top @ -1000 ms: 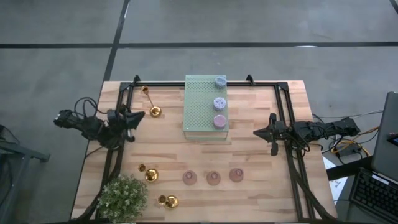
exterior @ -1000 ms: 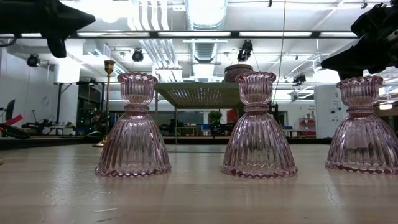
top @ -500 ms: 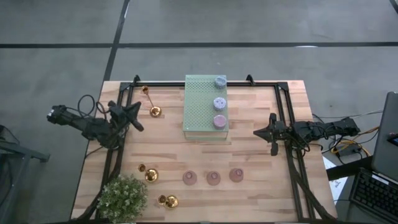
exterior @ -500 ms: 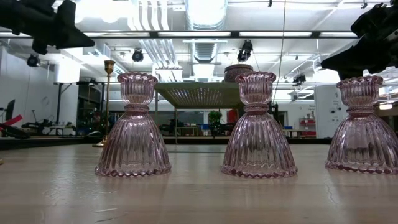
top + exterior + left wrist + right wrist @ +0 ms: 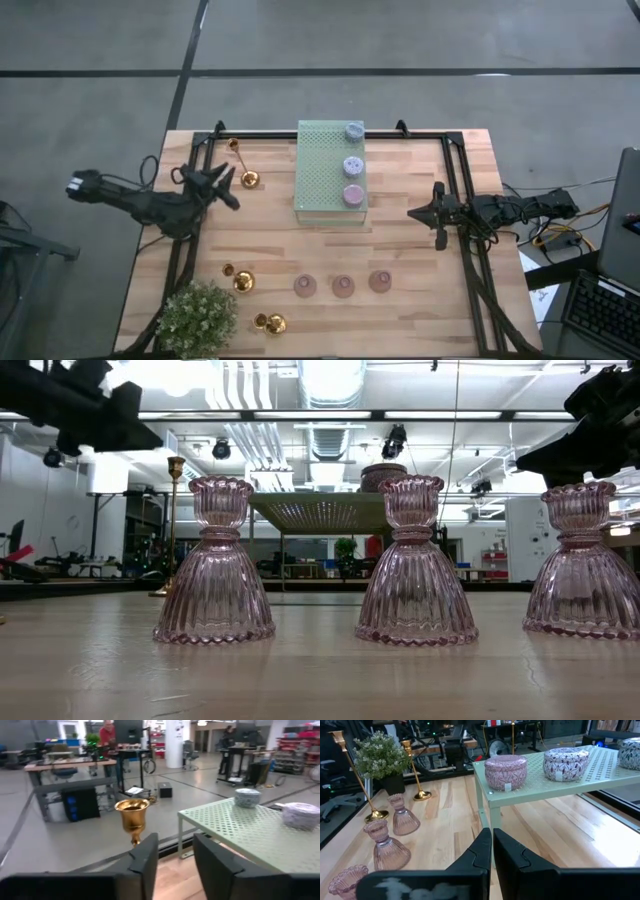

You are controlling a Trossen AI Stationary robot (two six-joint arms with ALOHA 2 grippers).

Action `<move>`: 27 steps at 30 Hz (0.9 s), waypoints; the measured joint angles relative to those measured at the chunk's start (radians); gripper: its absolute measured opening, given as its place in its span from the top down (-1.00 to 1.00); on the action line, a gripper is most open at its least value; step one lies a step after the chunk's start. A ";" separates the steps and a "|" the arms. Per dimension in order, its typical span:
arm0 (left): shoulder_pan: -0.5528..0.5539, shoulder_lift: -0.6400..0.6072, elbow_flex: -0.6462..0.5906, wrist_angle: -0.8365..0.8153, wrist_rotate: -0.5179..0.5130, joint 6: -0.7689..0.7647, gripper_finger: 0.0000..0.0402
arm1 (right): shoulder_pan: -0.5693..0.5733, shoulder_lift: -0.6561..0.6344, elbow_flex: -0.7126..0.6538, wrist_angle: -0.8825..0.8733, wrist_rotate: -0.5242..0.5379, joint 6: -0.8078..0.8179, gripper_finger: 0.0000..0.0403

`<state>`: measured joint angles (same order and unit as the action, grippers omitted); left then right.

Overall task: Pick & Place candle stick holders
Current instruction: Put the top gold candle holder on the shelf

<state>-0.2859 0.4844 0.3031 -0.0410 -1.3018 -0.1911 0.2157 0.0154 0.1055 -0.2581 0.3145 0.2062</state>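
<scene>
Gold candlestick [image 5: 243, 169] not yet picked, left gripper [image 5: 228, 188] fingers apart beside it, holding nothing; right gripper [image 5: 424, 214] closed, idle; pink glass holders [image 5: 343, 286] untouched.

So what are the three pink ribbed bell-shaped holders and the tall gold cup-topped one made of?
The three pink ribbed bell-shaped holders look like clear tinted glass: the room shows through them. The tall gold cup-topped holder looks like polished metal, perhaps brass, since it shines and reflects light.

I see three glass holders [image 5: 343, 285] in a near row, the perforated stand [image 5: 330, 172] far behind them.
</scene>
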 joint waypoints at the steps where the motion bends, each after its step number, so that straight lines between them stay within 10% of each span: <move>1: 0.015 0.012 0.000 0.000 0.000 -0.016 0.28 | 0.000 0.000 0.000 0.000 0.000 0.000 0.94; 11: 0.245 0.078 -0.001 0.014 0.233 -0.080 -0.15 | 0.000 0.000 0.000 0.000 0.000 0.000 0.94; 27: 0.528 0.129 -0.002 0.040 0.447 -0.052 -0.20 | 0.000 0.000 0.000 0.000 0.000 0.000 0.94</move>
<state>0.2417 0.6134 0.3008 -0.0009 -0.8547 -0.2434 0.2157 0.0158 0.1055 -0.2581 0.3141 0.2062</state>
